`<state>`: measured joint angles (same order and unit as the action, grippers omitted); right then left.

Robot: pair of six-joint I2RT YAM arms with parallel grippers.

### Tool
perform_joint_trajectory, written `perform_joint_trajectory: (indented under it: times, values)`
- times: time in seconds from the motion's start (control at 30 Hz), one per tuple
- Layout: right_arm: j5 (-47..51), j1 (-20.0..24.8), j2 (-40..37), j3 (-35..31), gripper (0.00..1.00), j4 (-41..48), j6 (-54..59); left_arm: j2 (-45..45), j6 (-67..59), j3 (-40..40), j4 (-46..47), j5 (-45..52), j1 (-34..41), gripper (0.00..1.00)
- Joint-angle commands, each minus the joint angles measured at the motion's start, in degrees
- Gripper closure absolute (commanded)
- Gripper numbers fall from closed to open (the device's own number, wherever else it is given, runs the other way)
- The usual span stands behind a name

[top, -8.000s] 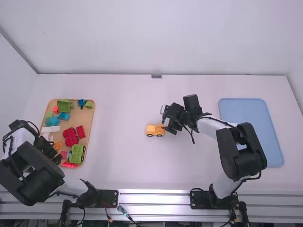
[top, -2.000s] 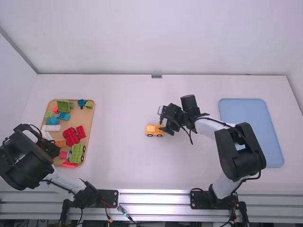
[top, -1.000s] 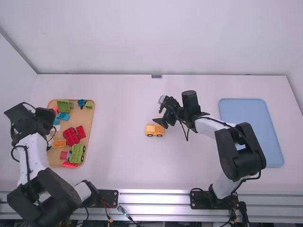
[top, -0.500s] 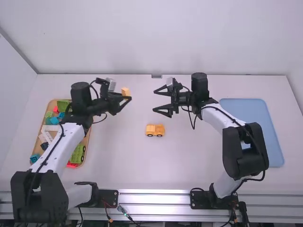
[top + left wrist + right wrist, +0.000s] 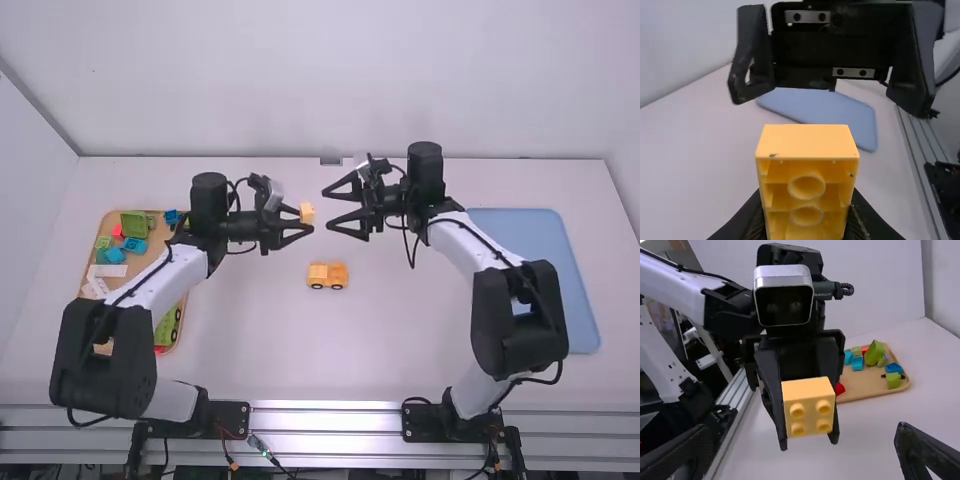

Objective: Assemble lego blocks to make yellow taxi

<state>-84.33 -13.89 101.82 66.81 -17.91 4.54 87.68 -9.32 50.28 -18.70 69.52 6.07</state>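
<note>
"Left gripper point(image 5: 304, 220): what state do we record?"

"We record its fingers closed on the yellow block point(image 5: 807, 410), parted only by the block's width. We have it held off the table, studs toward the right gripper point(image 5: 327, 208)."

"And the right gripper?"

"Empty, its fingers spread wide, facing the block but apart from it."

"What has just changed?"

"We have brought the block from beside the parts tray toward the middle. We have also lifted the right gripper off the yellow vehicle point(image 5: 327, 275)."

"Has the vehicle shifted?"

"No. We find it upright on its wheels, on the table, on the near side of both grippers."

"What does that mean for the build?"

"We judge this to be the start of a handover. We should close the right fingers on the block before we release the left; otherwise it may drop. Seating it on the vehicle remains to be done."

"Farther out?"

"We note the wooden tray point(image 5: 865, 385) of loose blocks beyond the left arm, and the blue tray point(image 5: 535, 240) beyond the right."
</note>
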Motion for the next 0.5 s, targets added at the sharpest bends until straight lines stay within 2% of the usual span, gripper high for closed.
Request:
perform_joint_trajectory:
  times: [0.0,0.2,0.43,0.47]
  values:
    - [-2.05,-1.62,-1.05,1.64,0.04,-0.13,-3.02,0.42,-0.76,-0.09,-1.2,4.83,0.37,0.96]
    - [-1.66,-3.45,-1.05,1.64,0.05,-0.15,-1.25,0.39,0.94,-0.11,-2.82,4.81,0.48,0.94]
    - [1.22,-4.24,-1.05,1.64,0.18,-0.33,-1.29,0.42,0.5,-0.11,-2.64,7.54,0.55,0.95]
    - [1.29,-4.22,-1.05,1.64,0.22,-0.37,-1.25,0.42,0.55,-0.11,-2.58,7.5,0.55,0.94]
